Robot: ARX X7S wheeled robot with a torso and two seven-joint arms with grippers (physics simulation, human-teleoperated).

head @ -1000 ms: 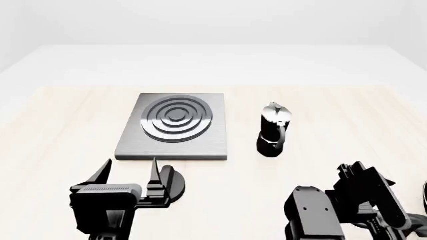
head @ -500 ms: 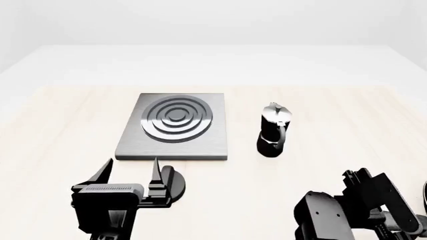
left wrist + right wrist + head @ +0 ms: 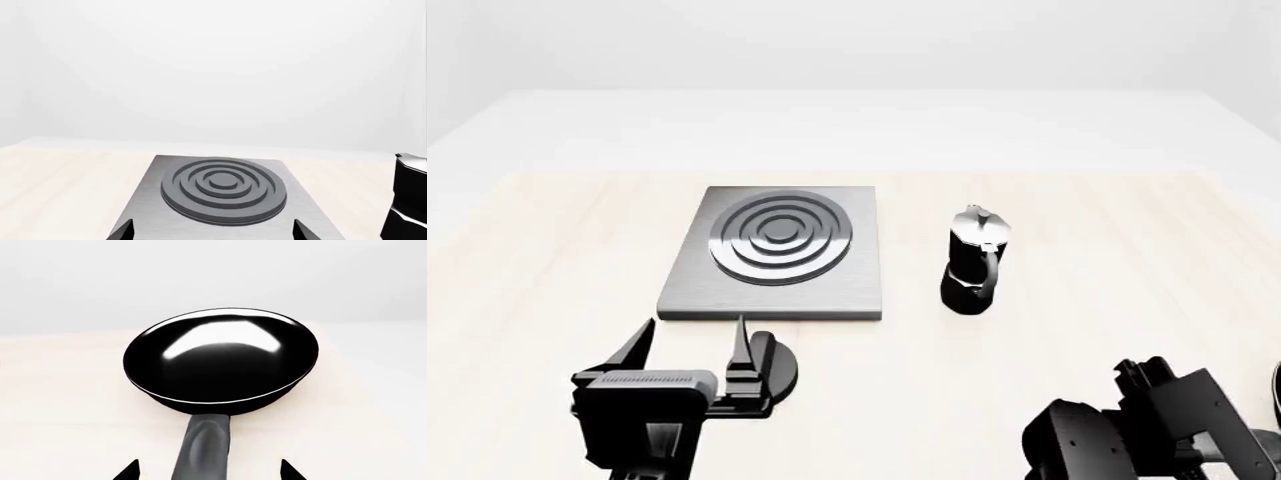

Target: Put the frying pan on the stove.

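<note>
The table point(image 3: 1121, 230) is pale light wood, under plain white walls. The stove point(image 3: 777, 252) lies flat on the table, left of centre, and the moka pot point(image 3: 976, 259) stands upright just to its right. The left gripper point(image 3: 689, 342) hangs near the stove's near edge, jaws apart and empty. The frying pan point(image 3: 221, 359) rests on the table before the right gripper point(image 3: 208, 471), whose fingertips point(image 3: 127, 471) stand apart on both sides of the handle point(image 3: 203, 446).
</note>
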